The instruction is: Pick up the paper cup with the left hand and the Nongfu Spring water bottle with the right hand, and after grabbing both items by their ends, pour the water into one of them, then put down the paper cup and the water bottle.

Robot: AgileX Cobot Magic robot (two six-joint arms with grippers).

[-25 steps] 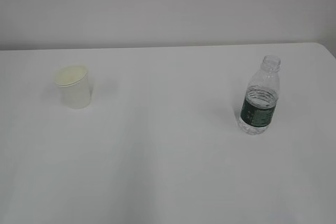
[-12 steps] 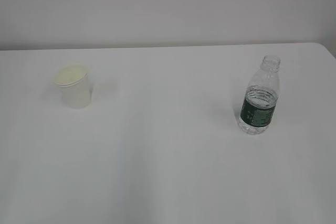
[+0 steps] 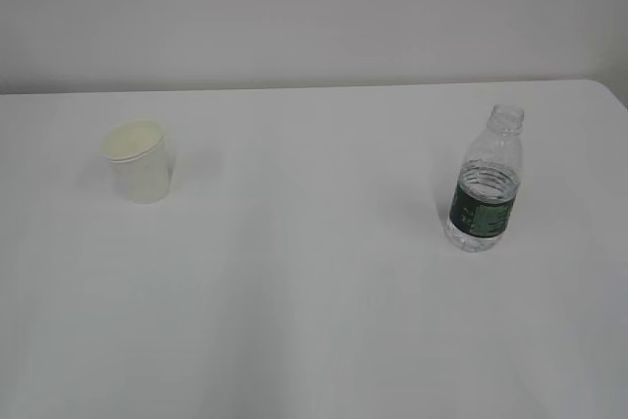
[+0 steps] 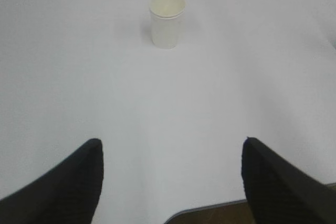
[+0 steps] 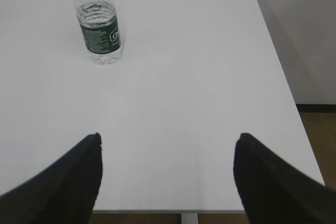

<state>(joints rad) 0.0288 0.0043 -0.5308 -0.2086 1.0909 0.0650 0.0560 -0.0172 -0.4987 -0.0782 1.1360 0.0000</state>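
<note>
Our spread left claw (image 4: pixel 170 153) faces the upright paper cup (image 4: pixel 167 20) (well ahead); the right claw (image 5: pixel 167 148), also spread and empty, has the Nongfu Spring water bottle (image 5: pixel 100 27) ahead-left.

The desk (image 3: pixel 314 291) is plain white all over. The paper cup (image 3: pixel 140 164) is white outside and pale cream inside. The Nongfu Spring water bottle (image 3: pixel 485 183) is see-through, with a dark green band that has small white marks on it. The water (image 5: pixel 100 14) in it has no colour. The fingers (image 4: pixel 63 187) are black. The wall (image 3: pixel 314 7) is light grey.
</note>
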